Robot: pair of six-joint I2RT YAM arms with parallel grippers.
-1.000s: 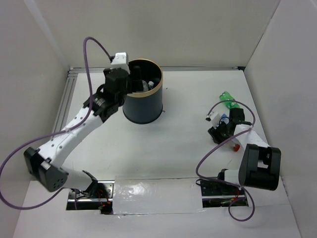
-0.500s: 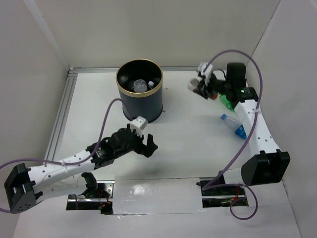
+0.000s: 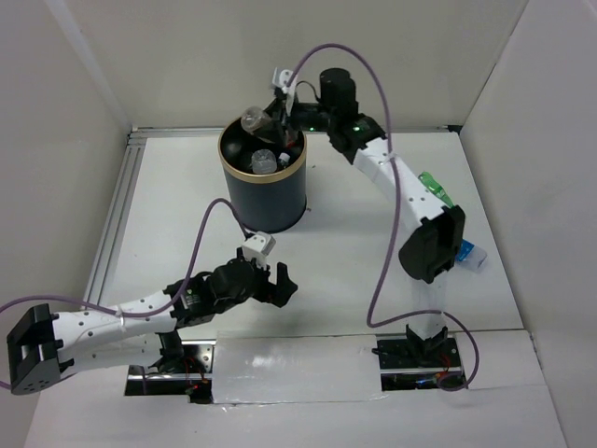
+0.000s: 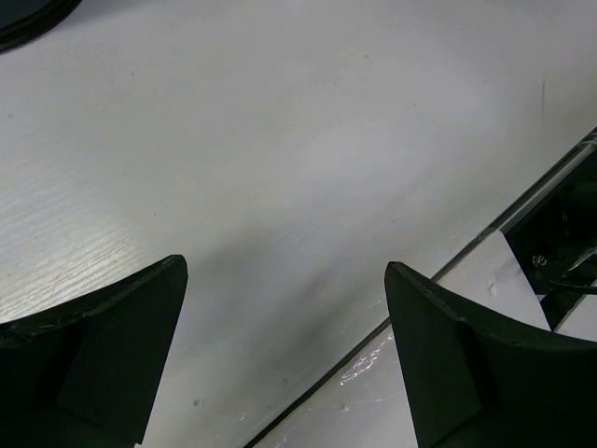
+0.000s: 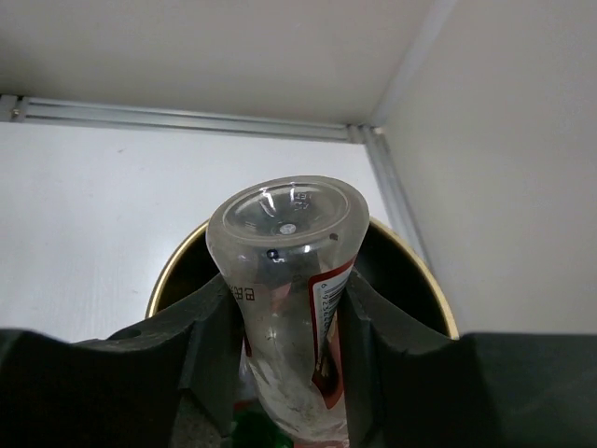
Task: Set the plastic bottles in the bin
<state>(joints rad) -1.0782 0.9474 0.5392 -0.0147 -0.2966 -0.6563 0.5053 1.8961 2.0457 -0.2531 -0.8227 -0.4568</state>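
While the right tool [image 3: 272, 117] clamps a clear plastic bottle with a red label [image 5: 287, 280] above the mouth of the tall dark cylindrical bin with a thin gold rim [image 3: 266, 201], at least one other clear bottle [image 3: 264, 161] already lies inside. The left tool [image 3: 270, 283] hangs low over the white counter [image 3: 354, 252], jaws spread wide and empty. Outstanding work: release of the held bottle, then retrieval of a green plastic bottle [image 3: 435, 189] and a blue-capped bottle [image 3: 471, 257], both on the counter at right, well apart from the bin. Progress is judged near or past halfway.
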